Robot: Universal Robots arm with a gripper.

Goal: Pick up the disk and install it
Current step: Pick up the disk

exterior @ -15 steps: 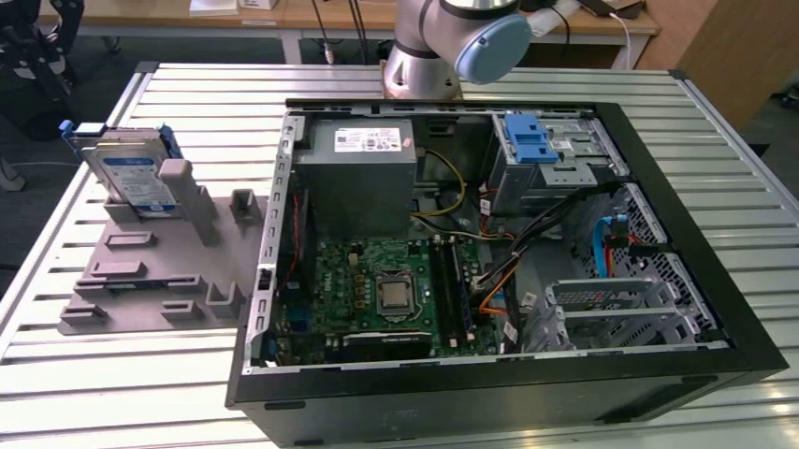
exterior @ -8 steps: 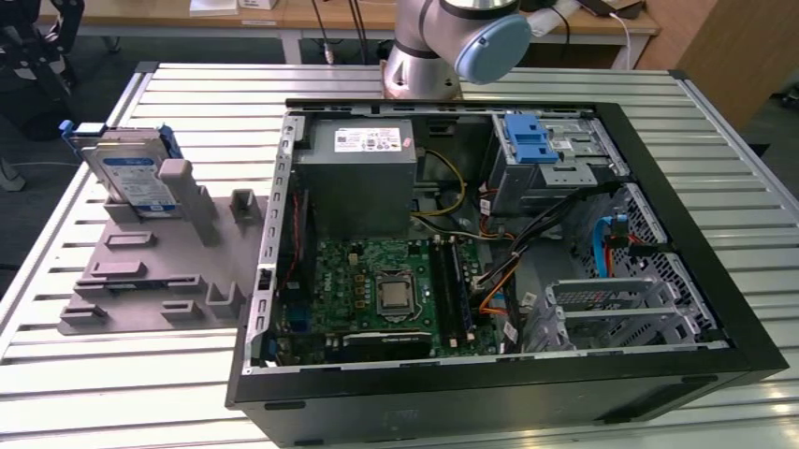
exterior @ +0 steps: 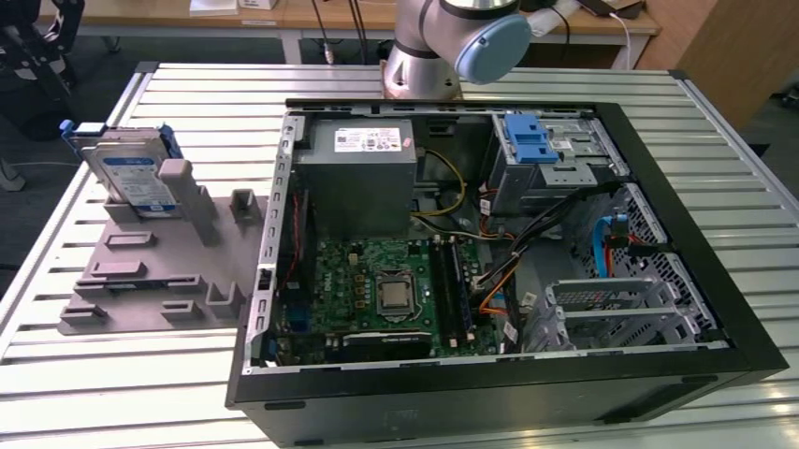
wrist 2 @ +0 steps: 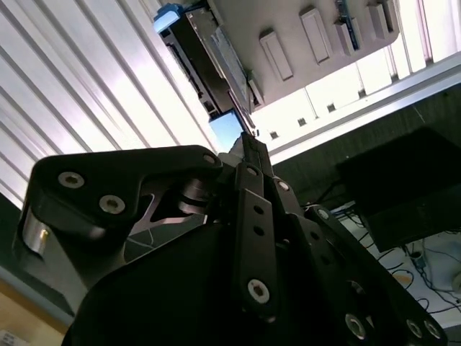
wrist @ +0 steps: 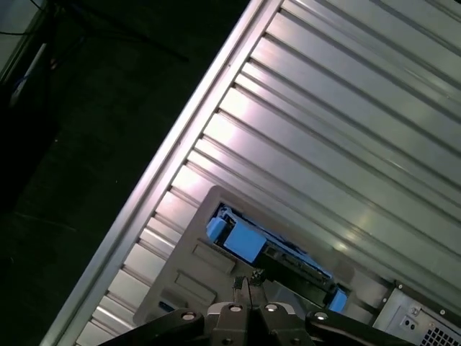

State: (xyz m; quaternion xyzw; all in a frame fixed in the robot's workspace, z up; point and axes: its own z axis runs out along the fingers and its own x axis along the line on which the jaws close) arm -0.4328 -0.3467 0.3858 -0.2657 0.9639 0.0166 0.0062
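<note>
**Disk not yet lifted; your claw hangs over it with nothing in it.**
The disk stands on edge in its grey holder on the table, just beyond the claw's tips and apart from them. The claw looks pressed shut, though the angle is poor. Farther from the claw lies the open computer case. Pickup and installation are both left.

Slatted silver metal table took up most of the exterior view, with its ribs glaring bright in both wrist views. Dark floor lay off the exterior view's left. Light wooden desks ran along the far side, with a wooden panel at far right. Loose cables lay on the floor in the second wrist view.
</note>
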